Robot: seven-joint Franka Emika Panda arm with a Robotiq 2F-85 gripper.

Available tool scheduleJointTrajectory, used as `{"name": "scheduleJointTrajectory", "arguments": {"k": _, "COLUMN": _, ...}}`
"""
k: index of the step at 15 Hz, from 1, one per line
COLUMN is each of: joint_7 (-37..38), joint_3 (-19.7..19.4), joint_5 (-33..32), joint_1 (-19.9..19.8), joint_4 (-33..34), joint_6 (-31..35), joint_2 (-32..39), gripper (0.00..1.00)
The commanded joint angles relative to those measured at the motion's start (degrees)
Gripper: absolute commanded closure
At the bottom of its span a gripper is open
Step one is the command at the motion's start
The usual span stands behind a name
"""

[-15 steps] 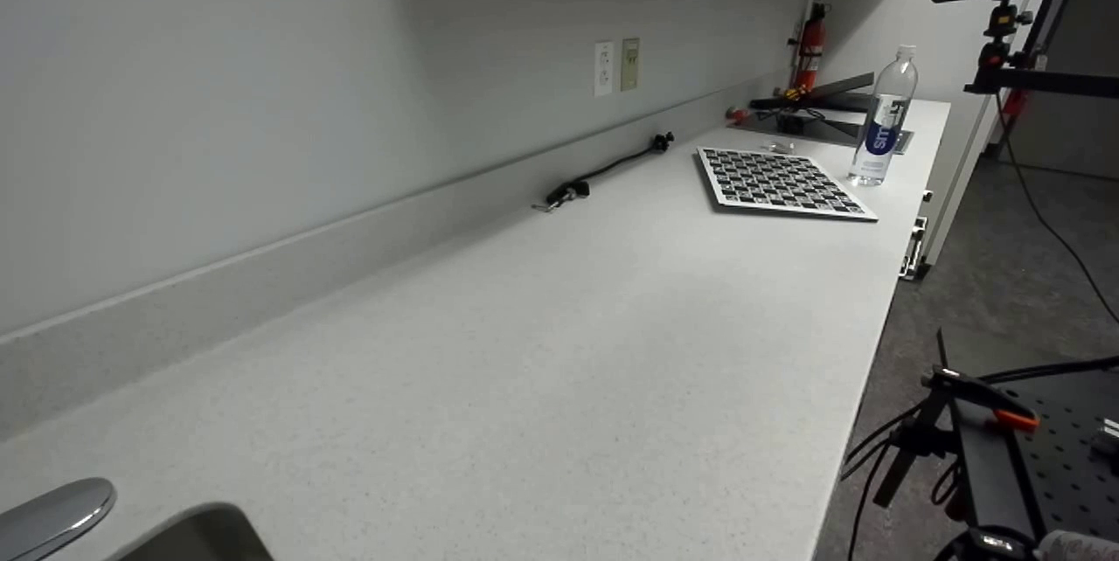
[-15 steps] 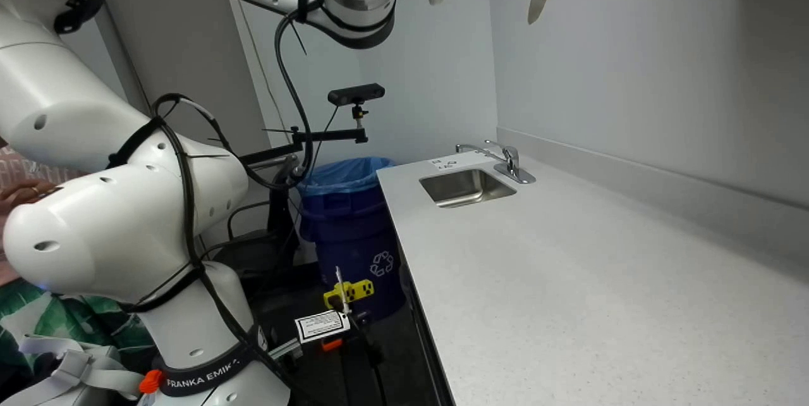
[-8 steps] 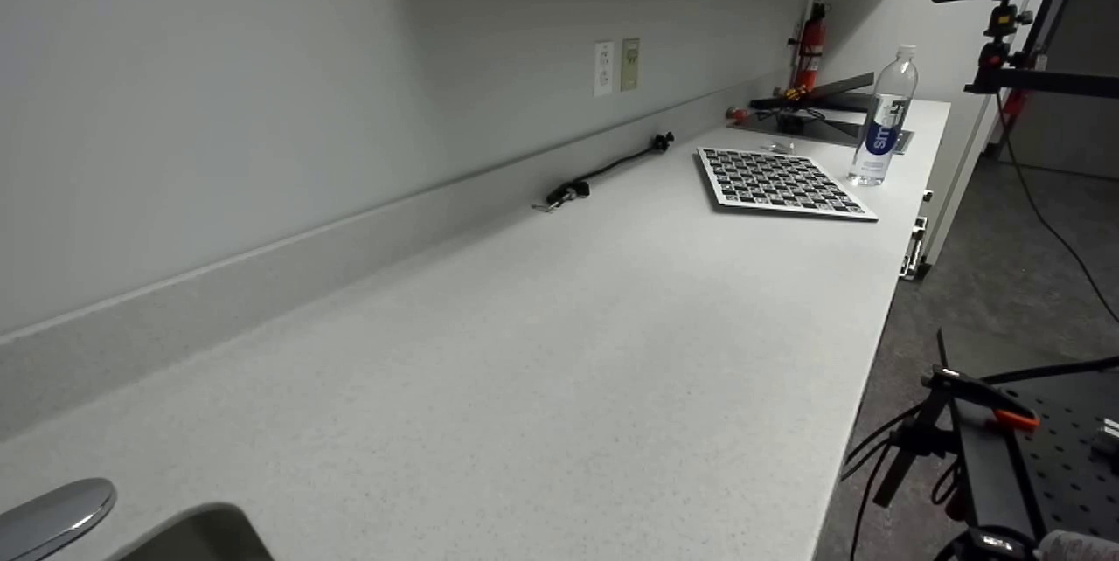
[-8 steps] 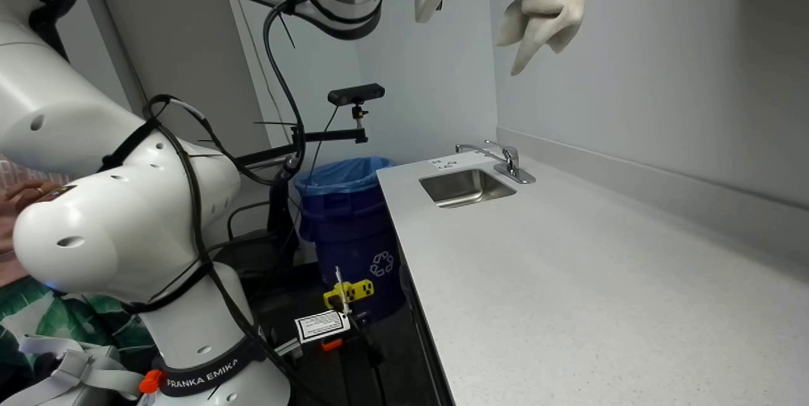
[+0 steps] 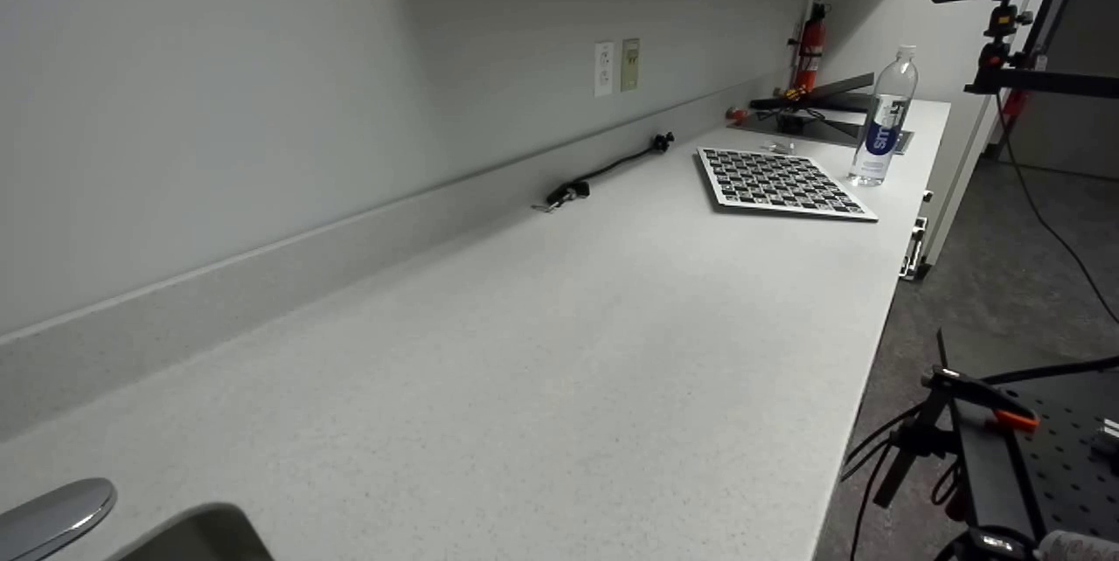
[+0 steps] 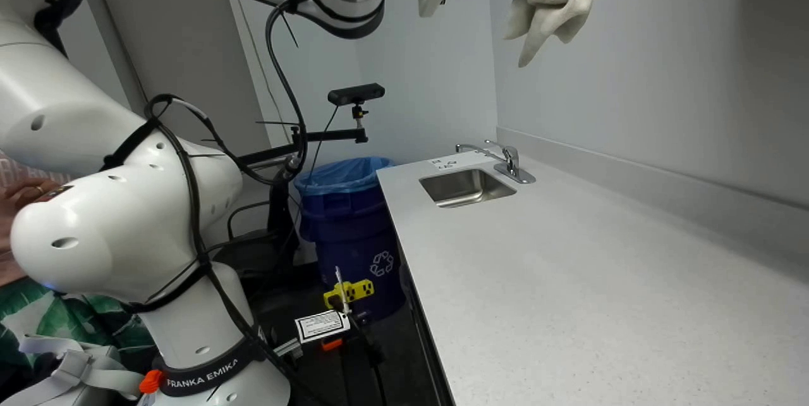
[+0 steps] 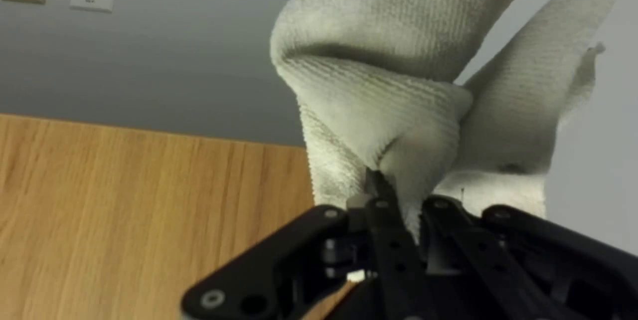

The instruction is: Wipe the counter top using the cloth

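Lengthwise downward, the cloth (image 6: pixel 559 2).

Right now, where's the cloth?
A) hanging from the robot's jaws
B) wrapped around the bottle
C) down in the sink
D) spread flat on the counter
A: the wrist view shows the cloth pinched in the jaws, and in both exterior views it hangs above the counter.

- Runs long as a speckled counter top (image 5: pixel 524 386).
- Carries a checkered mat (image 5: pixel 782 183) and, just beside, an upright bottle (image 5: pixel 883 126).
- Bears a black cord (image 5: pixel 619 163) along the back, dark jumbled gear (image 5: pixel 844 100) farther along.
- Holds a faucet (image 6: pixel 510 162) beside an inset sink (image 6: pixel 466 187).
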Motion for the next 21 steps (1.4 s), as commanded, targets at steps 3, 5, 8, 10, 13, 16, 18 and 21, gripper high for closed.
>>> {"name": "scheduleJointTrajectory", "arguments": {"k": 3, "joint_7": 2.3, "joint_3": 6.7, "joint_5": -0.5, "joint_1": -11.0, "joint_4": 0.2, "joint_6": 15.5, "joint_2": 0.1, "gripper": 0.98}}
{"name": "scheduleJointTrajectory", "arguments": {"k": 5, "joint_7": 2.5, "joint_3": 9.6, "joint_5": 0.9, "joint_1": -14.9, "joint_4": -0.3, "joint_6": 21.2, "joint_2": 0.0, "gripper": 0.98}}
{"name": "scheduleJointTrajectory", "arguments": {"k": 8, "joint_7": 2.1, "joint_3": 14.1, "joint_5": 3.8, "joint_1": -20.4, "joint_4": -0.3, "joint_6": 30.7, "joint_2": 0.5, "gripper": 0.98}}
{"name": "scheduleJointTrajectory", "arguments": {"k": 10, "joint_7": 1.2, "joint_3": 17.0, "joint_5": 6.1, "joint_1": -23.8, "joint_4": 0.1, "joint_6": 36.5, "joint_2": 1.1, "gripper": 0.98}}
{"name": "scheduleJointTrajectory", "arguments": {"k": 13, "joint_7": 0.4, "joint_3": 21.1, "joint_5": 9.9, "joint_1": -28.0, "joint_4": 1.2, "joint_6": 43.8, "joint_2": 2.4, "gripper": 0.98}}
{"name": "scheduleJointTrajectory", "arguments": {"k": 16, "joint_7": -9.9, "joint_3": 19.5, "joint_5": 18.1, "joint_1": -21.4, "joint_4": 1.7, "joint_6": 45.5, "joint_2": 7.0, "gripper": 0.98}}
{"name": "scheduleJointTrajectory", "arguments": {"k": 18, "joint_7": -12.7, "joint_3": 17.2, "joint_5": 19.9, "joint_1": -17.1, "joint_4": 0.9, "joint_6": 41.1, "joint_2": 7.2, "gripper": 0.98}}
{"name": "scheduleJointTrajectory", "arguments": {"k": 21, "joint_7": -7.2, "joint_3": 17.5, "joint_5": 16.0, "joint_1": -19.2, "joint_4": -0.7, "joint_6": 32.0, "joint_2": 2.4, "gripper": 0.98}}
